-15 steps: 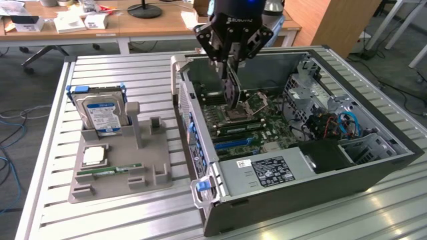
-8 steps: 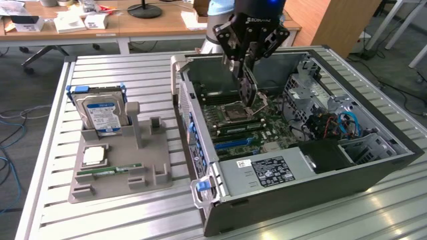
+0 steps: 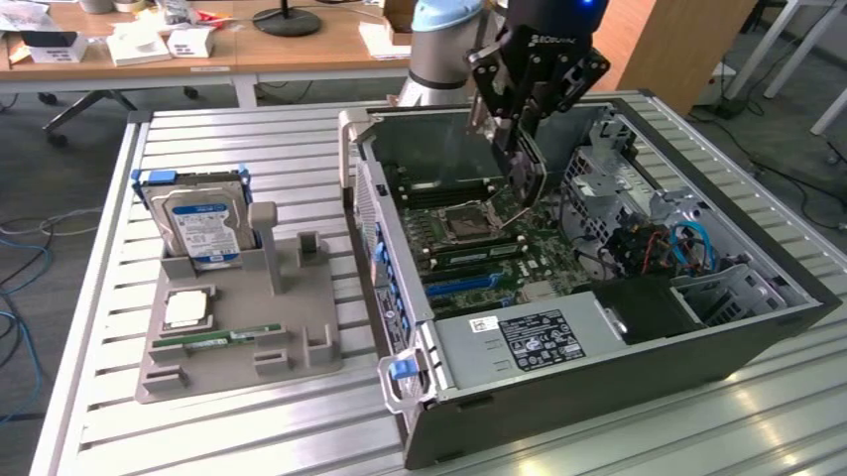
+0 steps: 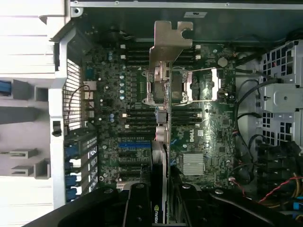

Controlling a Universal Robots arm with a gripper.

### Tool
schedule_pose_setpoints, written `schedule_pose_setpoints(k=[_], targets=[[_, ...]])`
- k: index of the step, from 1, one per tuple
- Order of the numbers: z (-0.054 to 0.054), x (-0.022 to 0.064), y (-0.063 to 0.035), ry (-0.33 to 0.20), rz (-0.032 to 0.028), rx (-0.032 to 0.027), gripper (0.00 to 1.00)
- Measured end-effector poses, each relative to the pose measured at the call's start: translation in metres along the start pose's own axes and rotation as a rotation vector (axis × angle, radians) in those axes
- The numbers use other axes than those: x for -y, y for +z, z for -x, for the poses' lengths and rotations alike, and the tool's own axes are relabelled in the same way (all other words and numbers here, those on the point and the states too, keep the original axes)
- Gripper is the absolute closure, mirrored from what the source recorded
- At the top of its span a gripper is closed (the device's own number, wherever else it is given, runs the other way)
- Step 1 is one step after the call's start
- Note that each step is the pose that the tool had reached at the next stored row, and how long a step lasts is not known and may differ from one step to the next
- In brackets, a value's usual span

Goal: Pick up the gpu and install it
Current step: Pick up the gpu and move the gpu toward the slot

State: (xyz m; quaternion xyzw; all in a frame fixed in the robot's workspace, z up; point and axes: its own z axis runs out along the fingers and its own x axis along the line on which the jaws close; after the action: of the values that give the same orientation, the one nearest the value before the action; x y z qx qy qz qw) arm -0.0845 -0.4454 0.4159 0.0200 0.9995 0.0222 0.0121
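Note:
The gpu [image 3: 526,178] hangs on edge inside the open computer case [image 3: 741,337], above the motherboard [image 3: 490,248] near the processor socket. My gripper [image 3: 519,124] is shut on its upper edge, pointing down into the case. In the wrist view the gpu [image 4: 162,156] runs edge-on away from my gripper [image 4: 160,196], its silvery end bracket [image 4: 170,40] farthest off and its body over the socket and the black memory slots. Blue and black expansion slots [image 4: 135,153] lie just beside the card.
At the exterior view's left a grey fixture [image 3: 238,347] holds an upright hard drive [image 3: 201,226], a processor [image 3: 185,309] and a green memory stick [image 3: 216,338]. Drive cages and cables [image 3: 675,248] fill the case's right side. The slatted table [image 3: 265,149] surrounds everything.

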Motion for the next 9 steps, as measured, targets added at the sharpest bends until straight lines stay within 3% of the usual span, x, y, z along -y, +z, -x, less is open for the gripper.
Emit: schedule_pose_setpoints(k=[9], targets=[[0.041, -0.0016, 0.0010, 0.000, 0.0001, 0.0000, 0.74]])
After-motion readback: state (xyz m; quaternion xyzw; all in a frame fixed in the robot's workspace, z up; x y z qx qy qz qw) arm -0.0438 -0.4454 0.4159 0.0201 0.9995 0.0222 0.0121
